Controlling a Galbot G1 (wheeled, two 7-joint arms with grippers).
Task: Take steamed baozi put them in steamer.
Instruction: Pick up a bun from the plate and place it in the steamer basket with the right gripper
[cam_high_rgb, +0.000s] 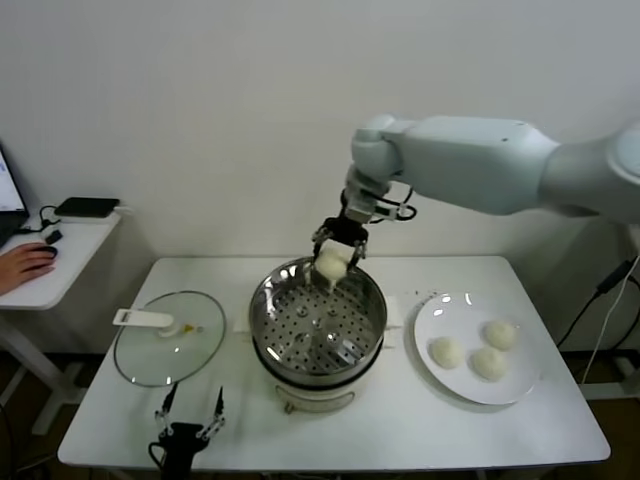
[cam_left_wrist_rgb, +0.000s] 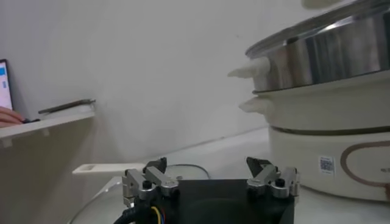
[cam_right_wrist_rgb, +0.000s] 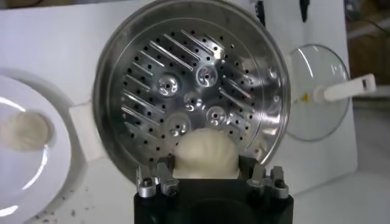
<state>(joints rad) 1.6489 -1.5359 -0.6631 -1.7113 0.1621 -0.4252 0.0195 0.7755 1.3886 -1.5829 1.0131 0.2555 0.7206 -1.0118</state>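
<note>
My right gripper (cam_high_rgb: 334, 258) is shut on one cream-white baozi (cam_high_rgb: 331, 264) and holds it above the far rim of the steamer (cam_high_rgb: 265, 330), a shiny steel pot with a perforated tray. The right wrist view looks straight down: the held baozi (cam_right_wrist_rgb: 205, 155) fills the gap between the fingers, over the bare tray of the steamer (cam_right_wrist_rgb: 189, 91). Three more baozi (cam_high_rgb: 446, 352) (cam_high_rgb: 489, 362) (cam_high_rgb: 500, 334) lie on the white plate (cam_high_rgb: 440, 312) to the right. My left gripper (cam_high_rgb: 189, 412) rests open and empty near the table's front edge, front-left of the steamer (cam_left_wrist_rgb: 329, 55).
A glass lid (cam_high_rgb: 168, 338) with a white handle lies flat left of the steamer. A side desk at far left carries a laptop and a person's hand (cam_high_rgb: 25, 266). The wall stands close behind the table.
</note>
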